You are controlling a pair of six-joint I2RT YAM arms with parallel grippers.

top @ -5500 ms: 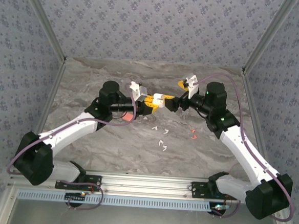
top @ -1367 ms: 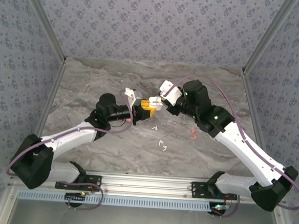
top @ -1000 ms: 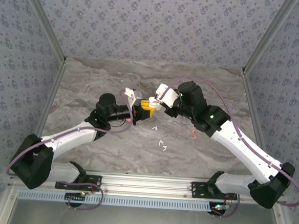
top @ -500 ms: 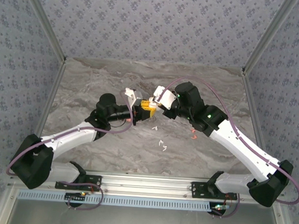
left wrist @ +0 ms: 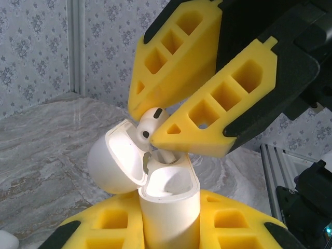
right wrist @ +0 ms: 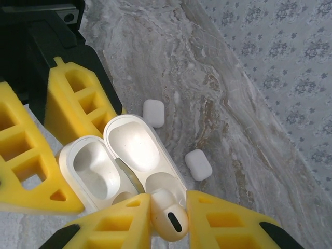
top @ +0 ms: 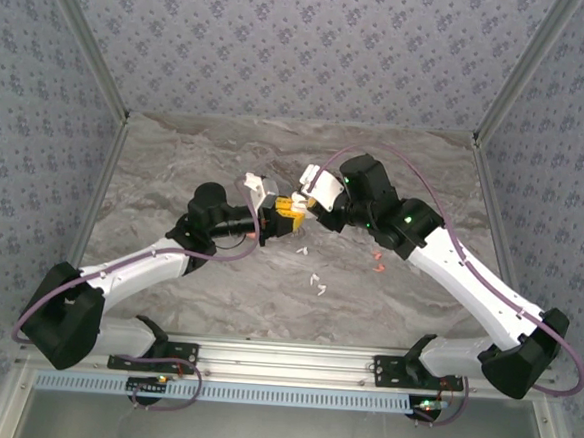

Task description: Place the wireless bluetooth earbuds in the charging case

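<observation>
a: what is being held?
b: the open charging case point(left wrist: 168, 199) is being clamped between the left gripper point(left wrist: 168, 231) fingers. a white earbud point(left wrist: 149, 120) is being pinched at the right gripper point(right wrist: 168, 206) fingertips, its stem being lowered into the case mouth just below them.
a: what is being risked?
b: the stem is being fed in tilted. pressed off-axis, it could be jammed on the rim or squeezed out of the pinch.
a: and compared with a second ago?
b: the right gripper is being brought closer over the case.

bright, even light | soft shadows | wrist views sharp
</observation>
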